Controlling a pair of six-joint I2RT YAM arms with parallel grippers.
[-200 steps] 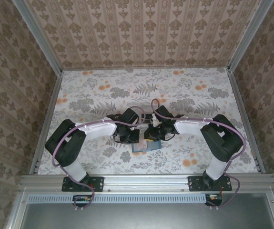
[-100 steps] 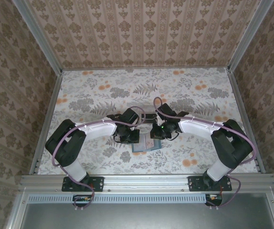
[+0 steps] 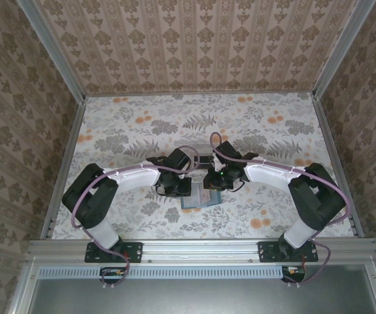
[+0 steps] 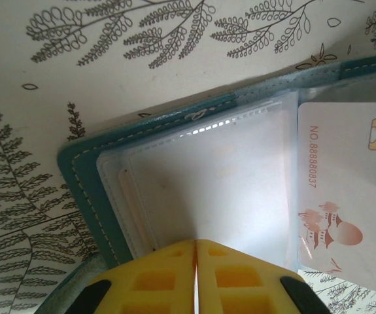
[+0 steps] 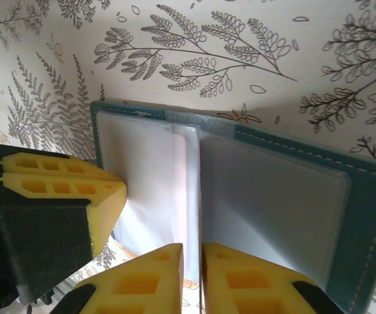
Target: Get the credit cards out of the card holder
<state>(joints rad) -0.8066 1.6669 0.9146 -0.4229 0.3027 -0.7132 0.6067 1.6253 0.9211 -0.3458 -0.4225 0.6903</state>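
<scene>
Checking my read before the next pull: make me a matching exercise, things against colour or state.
Things:
1. card holder
2. credit card
3. left hand
4. table cover

Colour or state:
a. yellow fingers shut together
b. fern and leaf print
c. teal, lying open
d. white, with a gold chip and a number

Pairs: 1c, 2d, 3a, 4b

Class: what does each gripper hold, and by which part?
Left gripper: shut at the edge of a clear sleeve in the card holder, apparently pinching it. Right gripper: cannot be told.
</scene>
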